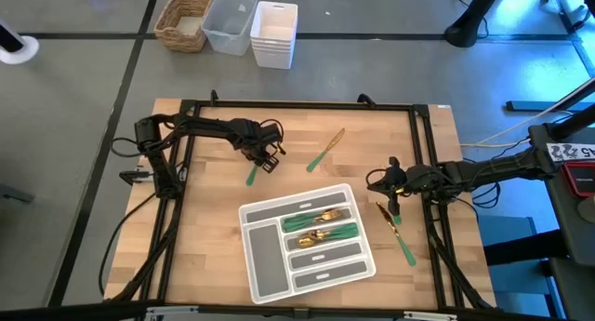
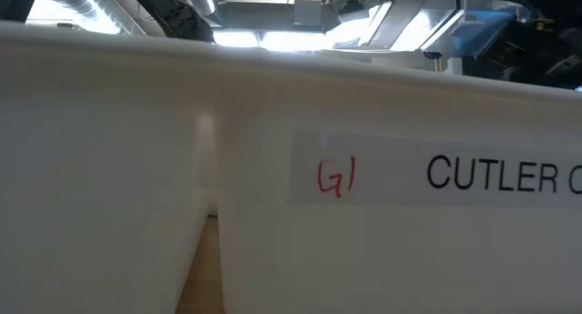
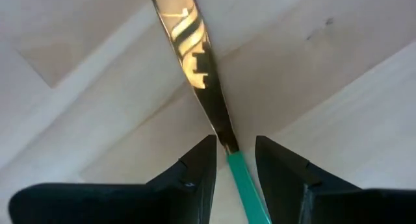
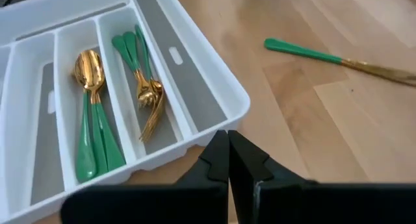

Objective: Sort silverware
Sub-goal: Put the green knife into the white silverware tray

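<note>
My left gripper [image 1: 266,155] [image 3: 233,160] is open and low over the table's left-centre. Its fingers stand on either side of a knife [image 3: 195,62] [image 1: 251,175], where the gold blade meets the green handle, and a gap shows on each side. The knife lies flat on the wood. My right gripper [image 1: 394,206] [image 4: 229,158] is shut and empty, just right of the white tray [image 1: 256,265] [image 4: 214,113]. The tray holds forks [image 4: 146,87] and spoons [image 4: 91,113]. A second knife [image 1: 325,151] [image 4: 338,58] lies toward the far edge. A third knife [image 1: 397,233] lies right of the tray.
The tray's white wall [image 2: 273,214] fills the low view. A black frame [image 1: 297,105] runs round the table. Beyond the far edge stand a wicker basket [image 1: 183,21], a clear bin [image 1: 230,21] and a white bin [image 1: 274,33]. Bare wood [image 1: 204,219] lies left of the tray.
</note>
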### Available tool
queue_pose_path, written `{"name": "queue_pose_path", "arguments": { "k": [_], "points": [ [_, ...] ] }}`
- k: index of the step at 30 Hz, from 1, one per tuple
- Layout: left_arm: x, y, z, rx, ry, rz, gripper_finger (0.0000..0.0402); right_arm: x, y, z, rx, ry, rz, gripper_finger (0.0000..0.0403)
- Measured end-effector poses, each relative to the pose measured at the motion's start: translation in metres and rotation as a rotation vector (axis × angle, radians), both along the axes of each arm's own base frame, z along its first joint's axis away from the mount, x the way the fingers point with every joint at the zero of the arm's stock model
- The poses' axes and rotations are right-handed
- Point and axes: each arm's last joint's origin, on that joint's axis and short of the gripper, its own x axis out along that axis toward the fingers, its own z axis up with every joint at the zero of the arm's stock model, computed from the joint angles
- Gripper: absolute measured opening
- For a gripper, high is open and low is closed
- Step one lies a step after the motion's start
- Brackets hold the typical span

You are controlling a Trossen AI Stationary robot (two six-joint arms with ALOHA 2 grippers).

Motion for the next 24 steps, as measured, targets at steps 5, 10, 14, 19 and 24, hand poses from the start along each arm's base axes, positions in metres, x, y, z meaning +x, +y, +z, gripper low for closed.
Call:
{"name": "queue_pose_path", "arguments": {
  "k": [5,10,14,19,24],
  "points": [
    [0.002,-0.001,-0.012,-0.028,0.036,0.018,0.0100,-0.002,0.000,-0.003,0.019,-0.004,-0.011,0.0001],
    [0.002,-0.001,-0.018,-0.075,0.056,0.004,0.0098,-0.002,0.000,-0.003,0.020,-0.006,-0.011,0.0001],
    [0.000,-0.003,-0.018,-0.092,0.092,-0.038,0.0075,-0.002,0.000,-0.003,0.020,-0.005,-0.011,0.0001],
    [-0.003,-0.004,-0.019,-0.109,0.128,-0.111,0.0028,-0.002,0.000,-0.003,0.020,-0.005,-0.011,0.0001],
    [-0.005,-0.005,-0.019,-0.115,0.144,-0.176,0.0014,-0.002,-0.001,-0.003,0.016,-0.005,-0.018,0.0001]
  ]
}}
